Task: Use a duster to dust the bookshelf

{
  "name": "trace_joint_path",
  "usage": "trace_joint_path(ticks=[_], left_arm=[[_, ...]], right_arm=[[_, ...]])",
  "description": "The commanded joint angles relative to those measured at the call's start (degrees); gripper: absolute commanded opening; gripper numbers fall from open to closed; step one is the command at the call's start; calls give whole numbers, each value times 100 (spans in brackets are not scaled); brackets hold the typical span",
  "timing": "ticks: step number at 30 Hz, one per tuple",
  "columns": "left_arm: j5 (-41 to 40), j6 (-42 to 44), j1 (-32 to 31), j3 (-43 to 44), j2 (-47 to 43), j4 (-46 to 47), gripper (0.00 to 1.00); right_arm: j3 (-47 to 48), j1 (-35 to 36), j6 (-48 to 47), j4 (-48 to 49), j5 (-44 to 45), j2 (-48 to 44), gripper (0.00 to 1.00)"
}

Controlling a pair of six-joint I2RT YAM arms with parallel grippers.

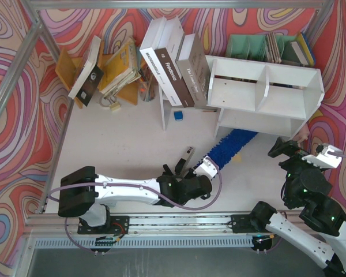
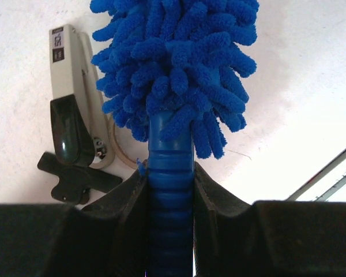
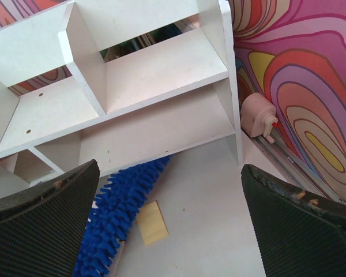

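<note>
Your left claw [image 2: 170,190] is clamped on the blue handle of the duster [image 1: 230,145]. Its fluffy head lies on the table [image 1: 127,144], the far end reaching under the front edge of the bookshelf [image 1: 242,69]. Your right claw [image 3: 170,199] hangs wide and holds nothing, near the shelf's right end.
</note>
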Motion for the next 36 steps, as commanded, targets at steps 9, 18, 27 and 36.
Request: trace_joint_path(ticks=[9, 18, 27, 36], left_arm=[[-864, -1257, 35, -254, -290, -745, 0], [-1059, -1438, 23, -186, -270, -1097, 0], [-1868, -2139, -518, -218, -883, -1844, 0], [-2264, -2077, -809, -8, -808, -1808, 0]], right_arm=[[-35, 45, -81, 174, 73, 31, 99], [-55, 45, -117, 212, 69, 58, 99], [-56, 40, -124, 236, 55, 40, 99], [-58, 44, -116, 225, 47, 10, 99]])
